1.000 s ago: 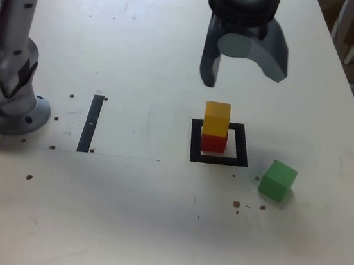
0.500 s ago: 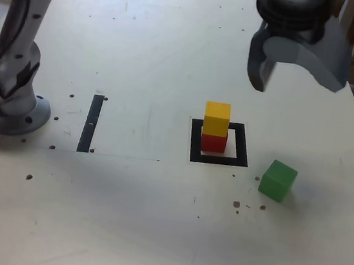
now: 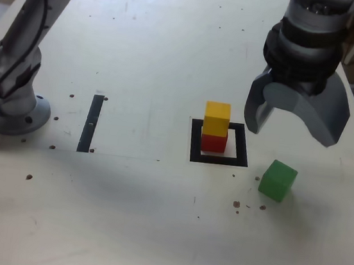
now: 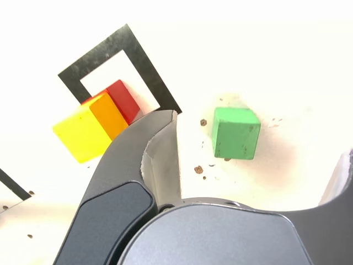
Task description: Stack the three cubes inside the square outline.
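Only wrist view shows gripper [image 4: 259, 149] (agape) framing green cube [image 4: 236, 132]

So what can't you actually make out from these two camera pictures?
- Red cube: in the exterior view the yellow cube sitting on it hides its top.
- Square outline: in the wrist view the cubes and a gripper finger cover part of it.
- Gripper: open, but the wrist view's edge cuts off its other finger.
- Green cube: its underside and far faces are unseen in both views.
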Robot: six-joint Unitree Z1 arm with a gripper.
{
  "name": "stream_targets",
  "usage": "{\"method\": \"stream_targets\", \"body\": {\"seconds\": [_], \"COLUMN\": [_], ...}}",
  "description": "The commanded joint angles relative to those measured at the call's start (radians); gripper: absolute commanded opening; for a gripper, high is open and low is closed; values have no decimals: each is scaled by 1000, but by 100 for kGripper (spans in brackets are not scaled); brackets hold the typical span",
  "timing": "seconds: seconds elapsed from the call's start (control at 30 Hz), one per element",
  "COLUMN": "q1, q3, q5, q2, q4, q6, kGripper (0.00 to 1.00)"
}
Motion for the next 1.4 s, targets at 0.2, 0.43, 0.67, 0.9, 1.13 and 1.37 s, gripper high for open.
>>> {"method": "stream_targets", "body": {"seconds": [0.2, 0.43, 0.67, 0.9, 1.13, 1.37], "q1": [-24, -27, -28, -29, -30, -34], "q3": [22, 25, 21, 23, 21, 12], "q5": [-20, -50, -72, -89, -90, -77], "q2": [37, 83, 121, 148, 172, 190], "q4": [-3, -15, -35, -51, -63, -71], "q6": [-7, -8, -8, -8, -14, -29], "kGripper": [98, 97, 95, 92, 83, 61]}}
